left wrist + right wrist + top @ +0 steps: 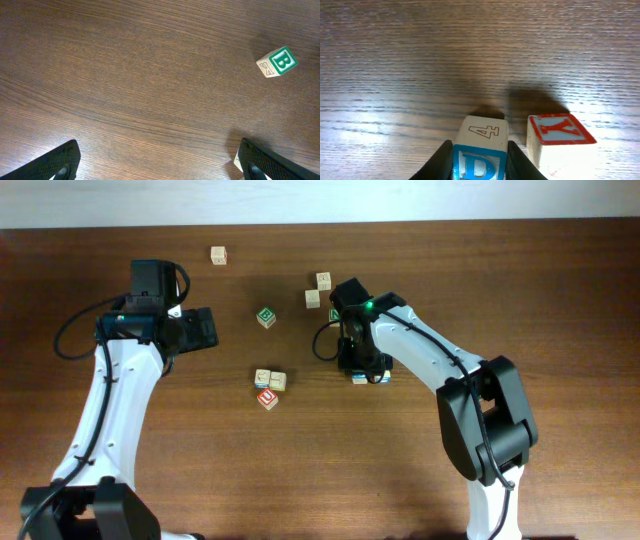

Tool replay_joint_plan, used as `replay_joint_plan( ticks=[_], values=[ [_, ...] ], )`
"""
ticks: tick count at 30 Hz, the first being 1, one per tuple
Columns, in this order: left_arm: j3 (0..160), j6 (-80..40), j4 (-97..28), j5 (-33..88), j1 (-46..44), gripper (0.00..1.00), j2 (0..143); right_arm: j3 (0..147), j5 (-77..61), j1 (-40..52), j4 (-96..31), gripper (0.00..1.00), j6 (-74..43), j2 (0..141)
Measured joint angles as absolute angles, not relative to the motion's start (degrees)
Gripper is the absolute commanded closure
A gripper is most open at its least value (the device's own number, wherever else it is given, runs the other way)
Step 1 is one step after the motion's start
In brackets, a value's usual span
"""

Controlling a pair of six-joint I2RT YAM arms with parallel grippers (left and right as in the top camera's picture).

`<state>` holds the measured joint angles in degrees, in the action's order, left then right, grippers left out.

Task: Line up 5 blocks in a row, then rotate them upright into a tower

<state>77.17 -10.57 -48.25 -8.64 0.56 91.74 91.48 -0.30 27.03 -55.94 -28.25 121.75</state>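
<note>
The right gripper (480, 167) pinches the blue D block (480, 150). Its two dark fingers (439, 162) press against the block's left and right sides, and the block sits low on the table (560, 300). The face towards the wrist camera carries the blue D and a side face shows an outlined 4. A red Y block (559, 142) stands just beside it on the right, apart from the near finger; its lower part is cut off by the frame edge. From overhead the right arm covers most of this pair, and only slivers of the two blocks show beneath the wrist.

The left gripper (160, 167) hangs spread wide over bare wood, holding nothing. Only the tips of its fingers (55, 162) enter the wrist view. The green B block (277, 62) lies well ahead of it to the right, tilted in the view. The corner of another pale block (238, 161) peeks out at the right finger's edge; whether they touch I cannot tell.

The red U block (268, 398) rests mid-table, touching a pale block with a blue-edged picture (262, 377), whose drawing is too small to read.
</note>
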Motion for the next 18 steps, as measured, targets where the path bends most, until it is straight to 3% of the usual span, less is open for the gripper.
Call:
replay_joint_plan(
  ticks=[6,8,18],
  values=[
    [77.2,-10.6,-48.2,-8.6,0.6,0.01,91.7,91.5,0.3,27.0,-56.3,0.72,-28.3,121.8],
    [77.2,-10.6,-48.2,-8.6,0.6,0.01,91.7,91.5,0.7,27.0,-56.4,0.64,-28.2,121.8],
    [77.2,-10.6,-48.2,-8.6,0.6,0.01,91.7,95.2,2.5,27.0,-60.9,0.63,-27.9,122.1]
  ],
)
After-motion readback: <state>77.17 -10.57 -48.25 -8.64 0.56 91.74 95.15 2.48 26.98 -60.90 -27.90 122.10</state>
